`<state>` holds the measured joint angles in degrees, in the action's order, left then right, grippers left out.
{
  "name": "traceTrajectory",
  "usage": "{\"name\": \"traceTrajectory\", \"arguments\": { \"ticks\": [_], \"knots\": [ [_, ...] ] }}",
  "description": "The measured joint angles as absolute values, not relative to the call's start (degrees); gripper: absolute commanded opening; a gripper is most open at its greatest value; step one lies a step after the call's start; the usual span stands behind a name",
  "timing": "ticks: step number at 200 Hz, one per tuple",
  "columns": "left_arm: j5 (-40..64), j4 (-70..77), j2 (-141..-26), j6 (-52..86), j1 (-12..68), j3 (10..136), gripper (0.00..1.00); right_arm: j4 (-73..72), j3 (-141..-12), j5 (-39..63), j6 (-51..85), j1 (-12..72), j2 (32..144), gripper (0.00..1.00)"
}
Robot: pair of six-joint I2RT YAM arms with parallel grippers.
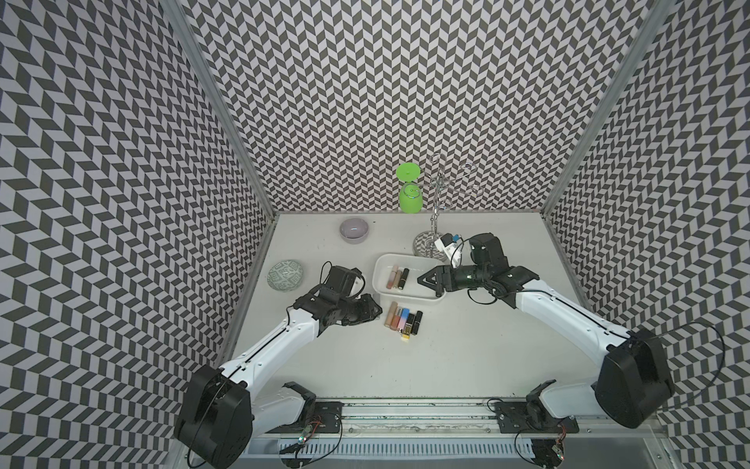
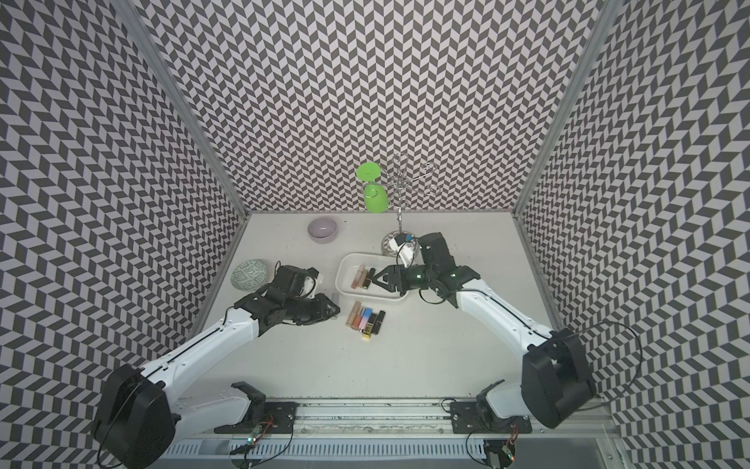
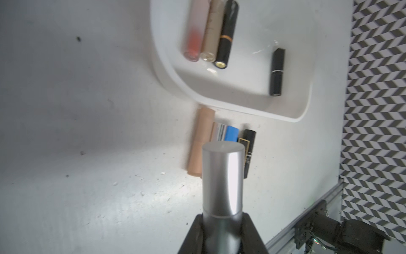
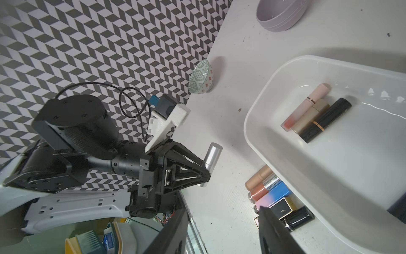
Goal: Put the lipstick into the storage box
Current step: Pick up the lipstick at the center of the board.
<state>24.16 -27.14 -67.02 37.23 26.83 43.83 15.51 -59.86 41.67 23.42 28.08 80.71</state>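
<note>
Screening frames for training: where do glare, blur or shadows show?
Left wrist view: glare stripe down the silver lipstick; pink tube in the storage box is smeared. Right wrist view: streaky reflections on the storage box floor. Both top views: evenly lit, sharp.

Print on the pink lip gloss (image 4: 307,105) is unreadably small.

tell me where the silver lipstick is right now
In the right wrist view the silver lipstick is clamped in the left gripper, left of the row of lipsticks lying before the storage box.
</note>
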Motion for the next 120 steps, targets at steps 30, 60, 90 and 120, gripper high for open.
{"name": "traceTrajectory", "arguments": {
  "ticks": [30,60,90,120],
  "knots": [
    [29.7,-19.5,-65.2,39.2,26.8,43.8,0.25,14.4,-60.3,46.5,24.5,26.5,80.7,0.57],
    [36.0,-11.4,-65.1,41.7,26.8,43.8,0.25,9.2,-59.4,51.7,29.3,23.6,79.9,0.57],
    [42.2,-4.6,-66.2,43.4,26.8,44.3,0.25,2.5,-58.1,56.6,33.9,22.9,78.9,0.58],
    [46.5,-0.7,-67.8,44.5,26.9,46.2,0.25,-2.7,-56.2,60.1,37.5,22.9,77.9,0.61]
  ]
}}
